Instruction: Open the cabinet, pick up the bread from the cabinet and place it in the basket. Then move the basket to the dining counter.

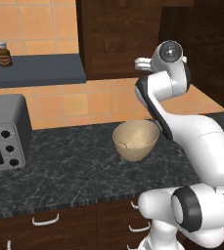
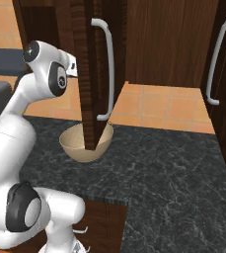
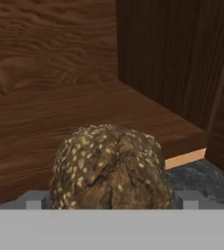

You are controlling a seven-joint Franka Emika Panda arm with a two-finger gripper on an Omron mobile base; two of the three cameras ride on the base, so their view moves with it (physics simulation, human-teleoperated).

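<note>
Jaws closed on bread [image 3: 111, 168]

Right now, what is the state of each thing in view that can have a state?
cabinet: door open, swung out over the worktop.
bread: lifted off the cabinet shelf, held between the closed fingers.
gripper: closed on the bread, one finger on each side.
basket: upright on the black worktop, empty.
toaster oven: door shut.
bottle: upright on the shelf, capped.
</note>
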